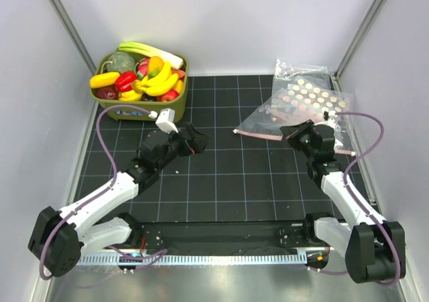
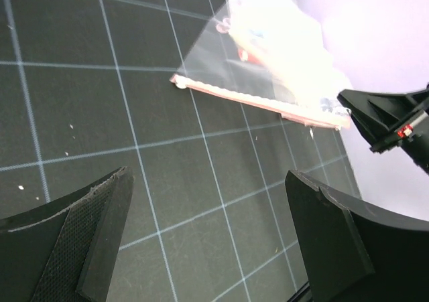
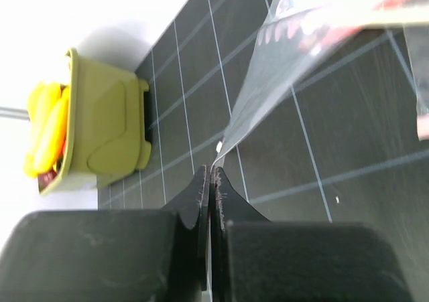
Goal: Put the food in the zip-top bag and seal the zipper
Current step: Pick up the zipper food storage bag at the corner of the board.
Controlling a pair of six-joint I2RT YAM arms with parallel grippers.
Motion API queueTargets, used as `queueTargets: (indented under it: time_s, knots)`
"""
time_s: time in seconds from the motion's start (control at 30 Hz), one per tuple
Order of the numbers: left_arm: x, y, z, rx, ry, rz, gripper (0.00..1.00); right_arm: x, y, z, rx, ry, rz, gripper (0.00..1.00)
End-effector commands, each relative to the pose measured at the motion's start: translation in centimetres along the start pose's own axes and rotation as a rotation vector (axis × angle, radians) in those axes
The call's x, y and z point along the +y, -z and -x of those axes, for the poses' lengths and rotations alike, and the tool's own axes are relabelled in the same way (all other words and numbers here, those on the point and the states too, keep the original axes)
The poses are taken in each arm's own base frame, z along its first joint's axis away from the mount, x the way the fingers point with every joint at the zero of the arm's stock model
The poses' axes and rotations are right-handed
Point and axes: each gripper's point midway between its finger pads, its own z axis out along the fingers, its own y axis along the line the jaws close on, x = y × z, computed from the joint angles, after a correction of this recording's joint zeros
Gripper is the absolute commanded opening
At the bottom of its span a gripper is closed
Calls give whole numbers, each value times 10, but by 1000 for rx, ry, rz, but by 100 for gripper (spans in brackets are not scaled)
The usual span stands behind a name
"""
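The zip-top bag (image 1: 263,120) is at the right, with its pinkish-red zipper (image 1: 268,136) along the near edge, held up off the black mat. My right gripper (image 1: 295,133) is shut on the bag's zipper edge; in the right wrist view the jaws (image 3: 211,181) pinch the clear film (image 3: 281,67). My left gripper (image 1: 198,141) is open and empty over the middle of the mat, its fingers (image 2: 100,221) wide apart, facing the zipper (image 2: 255,101). The banana bunch (image 1: 159,81), an orange-yellow fruit (image 1: 155,64) and a red fruit (image 1: 169,95) sit in the green basket (image 1: 142,111).
The basket at the back left also holds a leek (image 1: 151,53), a red pepper (image 1: 125,81) and other toy produce. Larger clear bags with rows of coloured dots (image 1: 310,96) lie at the back right, behind the zip-top bag. White walls enclose the mat.
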Motion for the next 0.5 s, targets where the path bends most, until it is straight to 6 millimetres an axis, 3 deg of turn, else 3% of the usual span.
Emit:
queueTargets:
  time_s: [0.0, 0.13, 0.27, 0.33, 0.47]
  knots:
    - [-32, -7, 13, 6, -43, -121, 100, 14, 4, -10, 46, 8, 83, 1]
    - [-31, -28, 1, 106, -142, -107, 100, 8, 1, -12, 94, 56, 17, 1]
    - [-35, -46, -20, 162, -225, -159, 100, 30, -4, -24, 186, 48, 100, 1]
    - [-47, -51, -27, 174, -273, -202, 100, 33, -6, -30, 226, 95, 96, 1]
    - [-52, -58, -42, 165, -448, -168, 100, 42, -4, -34, 272, 124, 101, 1]
